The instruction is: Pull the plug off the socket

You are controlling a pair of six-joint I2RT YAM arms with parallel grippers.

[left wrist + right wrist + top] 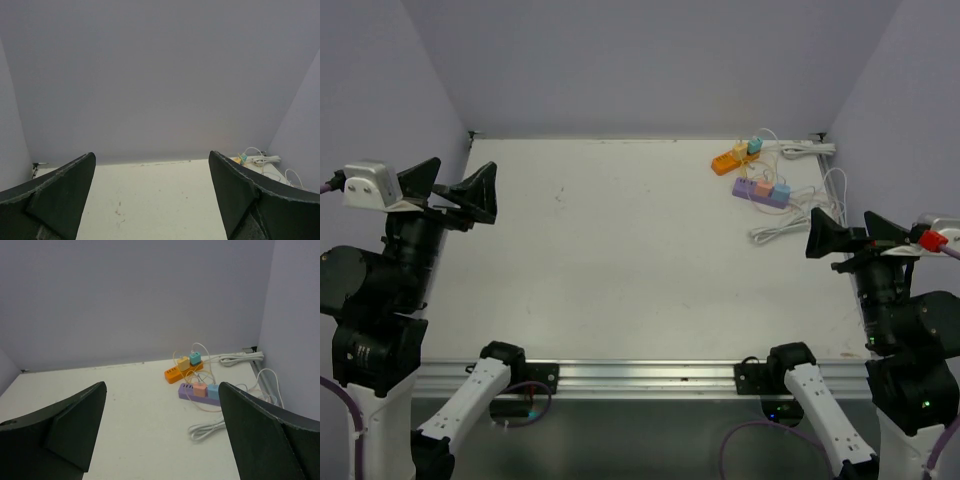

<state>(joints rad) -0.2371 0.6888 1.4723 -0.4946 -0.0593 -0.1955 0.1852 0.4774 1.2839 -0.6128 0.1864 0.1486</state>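
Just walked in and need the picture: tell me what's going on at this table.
Nothing is being handled yet. The left gripper and right gripper hang open and empty at the sides of the table. The orange power strip and purple power strip lie at the far right corner, two plugs seated in each, white cables beside them.

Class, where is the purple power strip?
Top view: the purple plastic power strip lies far right on the table, just nearer than the orange power strip.
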